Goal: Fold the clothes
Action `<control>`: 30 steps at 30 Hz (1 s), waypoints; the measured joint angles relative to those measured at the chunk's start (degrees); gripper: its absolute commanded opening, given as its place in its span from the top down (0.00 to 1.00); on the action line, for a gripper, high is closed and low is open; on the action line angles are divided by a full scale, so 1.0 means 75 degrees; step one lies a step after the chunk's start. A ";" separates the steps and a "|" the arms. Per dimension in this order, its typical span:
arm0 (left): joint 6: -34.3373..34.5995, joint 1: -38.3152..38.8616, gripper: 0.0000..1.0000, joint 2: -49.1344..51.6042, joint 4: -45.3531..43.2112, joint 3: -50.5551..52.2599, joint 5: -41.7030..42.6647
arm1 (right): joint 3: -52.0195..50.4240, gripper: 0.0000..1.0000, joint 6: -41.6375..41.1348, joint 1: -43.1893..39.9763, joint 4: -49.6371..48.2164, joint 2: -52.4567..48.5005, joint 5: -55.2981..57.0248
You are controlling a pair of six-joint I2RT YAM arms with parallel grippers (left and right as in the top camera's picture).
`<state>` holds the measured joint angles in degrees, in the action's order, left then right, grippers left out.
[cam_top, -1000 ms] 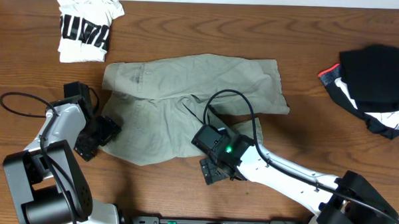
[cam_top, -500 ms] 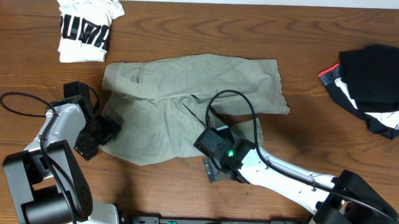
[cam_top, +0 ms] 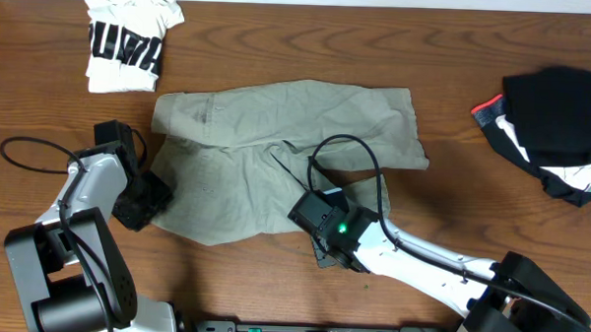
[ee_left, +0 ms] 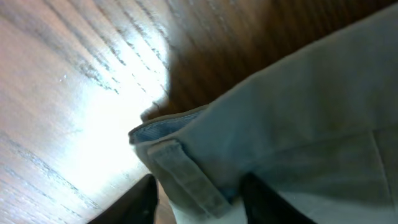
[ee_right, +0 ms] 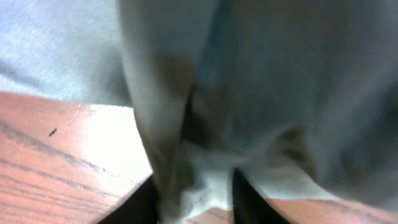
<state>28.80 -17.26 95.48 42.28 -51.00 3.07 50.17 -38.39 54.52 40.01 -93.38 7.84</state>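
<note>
Wide apart a second ago, left fingers (ee_left: 264,202) and right fingers (ee_right: 245,199) now close on near edge of pale khaki cotton shorts (cam_top: 277,136); fold lift likely next.

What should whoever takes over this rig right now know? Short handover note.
Left gripper: at the left edge of the shorts, hem between its fingers; can't tell if the grip is firm.
Right gripper: closing on bunched fabric at the shorts' near edge.
Shorts: spread out and wrinkled, mid-table.
Done: no finished fold visible yet.
Left: confirm both grips, then probably fold the near edge away.
Also there: white tee far left, dark garments far right.
</note>
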 measured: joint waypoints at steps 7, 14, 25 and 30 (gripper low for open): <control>0.0044 0.0000 0.85 0.0000 0.0009 0.0000 -0.0009 | 0.0000 0.99 -0.0224 0.0000 0.0064 0.0000 -0.0006; 0.0012 0.0000 0.94 0.0000 0.0256 0.0000 0.0023 | 0.0251 0.99 -0.0274 0.0000 0.1023 -0.0003 0.0000; -0.0015 0.0000 0.94 -0.1134 0.1457 0.0000 0.0262 | 0.2162 0.99 -0.0294 0.0003 0.3316 -0.0015 0.0108; -0.0052 0.0000 0.94 -0.1970 0.1941 0.0000 0.0431 | 0.2672 0.99 -0.0437 0.0000 0.4269 -0.0015 0.0096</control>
<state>28.40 -17.26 80.71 56.84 -51.00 6.31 70.22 -41.67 54.52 72.03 -93.49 8.56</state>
